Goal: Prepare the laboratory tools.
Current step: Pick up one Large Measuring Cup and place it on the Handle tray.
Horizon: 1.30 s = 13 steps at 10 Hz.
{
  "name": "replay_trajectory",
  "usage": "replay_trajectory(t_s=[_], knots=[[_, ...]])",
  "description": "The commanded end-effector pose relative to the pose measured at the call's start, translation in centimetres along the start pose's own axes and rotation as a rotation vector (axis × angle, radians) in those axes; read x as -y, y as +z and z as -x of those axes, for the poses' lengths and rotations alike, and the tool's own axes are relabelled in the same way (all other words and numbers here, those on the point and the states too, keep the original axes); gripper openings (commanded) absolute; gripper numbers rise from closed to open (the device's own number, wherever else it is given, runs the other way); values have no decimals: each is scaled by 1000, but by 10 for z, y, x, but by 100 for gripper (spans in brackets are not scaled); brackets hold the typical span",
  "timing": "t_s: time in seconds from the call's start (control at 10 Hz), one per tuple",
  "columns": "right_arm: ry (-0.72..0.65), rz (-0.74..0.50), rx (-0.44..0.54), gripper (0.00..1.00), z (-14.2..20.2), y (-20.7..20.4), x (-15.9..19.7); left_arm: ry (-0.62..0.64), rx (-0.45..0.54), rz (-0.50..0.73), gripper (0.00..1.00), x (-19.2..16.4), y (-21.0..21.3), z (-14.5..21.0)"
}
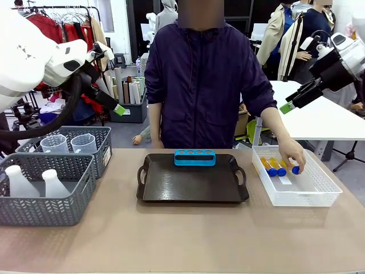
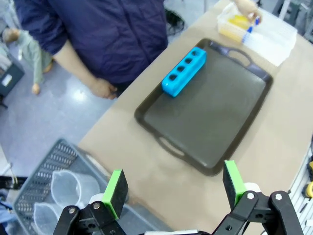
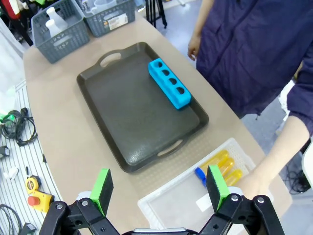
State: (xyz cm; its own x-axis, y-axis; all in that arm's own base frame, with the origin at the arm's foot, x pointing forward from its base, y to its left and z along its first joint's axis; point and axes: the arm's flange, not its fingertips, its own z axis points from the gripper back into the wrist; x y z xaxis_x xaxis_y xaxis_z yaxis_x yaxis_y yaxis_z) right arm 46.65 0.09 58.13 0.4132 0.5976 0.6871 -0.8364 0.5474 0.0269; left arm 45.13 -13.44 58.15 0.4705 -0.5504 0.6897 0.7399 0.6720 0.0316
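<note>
- Both claws wide open, empty: left gripper (image 2: 172,188), right gripper (image 3: 159,188)
- tubes (image 1: 275,166), maybe three, in white basket (image 1: 319,191) under person's hand (image 1: 293,155)
- rack (image 1: 194,157) at far edge of tray (image 1: 194,185); seat tubes upright there

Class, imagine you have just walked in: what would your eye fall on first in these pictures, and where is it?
The bright blue tube rack stands out at the far edge of the dark tray in the middle. On the right, the person's hand reaches into the white basket, at the blue-capped tubes of amber liquid. The left gripper and right gripper hang open above.
</note>
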Motion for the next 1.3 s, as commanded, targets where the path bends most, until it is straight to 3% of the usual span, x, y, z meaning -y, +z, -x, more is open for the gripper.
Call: replay_trajectory(t_s=[0.0, 0.3, 0.5, 0.9, 1.2], knots=[[0, -7, 10, 100, 0, 0, 0, 104, -130, -97, 100, -18, 22, -5], [0, -7, 10, 100, 0, 0, 0, 289, -224, -288, 100, -65, 64, 2], [0, -7, 10, 100, 0, 0, 0, 445, -297, -326, 100, -98, 89, 24], [0, -7, 10, 100, 0, 0, 0, 508, -371, -330, 100, -146, 92, 72], [0, -7, 10, 100, 0, 0, 0, 513, -363, -329, 100, -140, 91, 74]])
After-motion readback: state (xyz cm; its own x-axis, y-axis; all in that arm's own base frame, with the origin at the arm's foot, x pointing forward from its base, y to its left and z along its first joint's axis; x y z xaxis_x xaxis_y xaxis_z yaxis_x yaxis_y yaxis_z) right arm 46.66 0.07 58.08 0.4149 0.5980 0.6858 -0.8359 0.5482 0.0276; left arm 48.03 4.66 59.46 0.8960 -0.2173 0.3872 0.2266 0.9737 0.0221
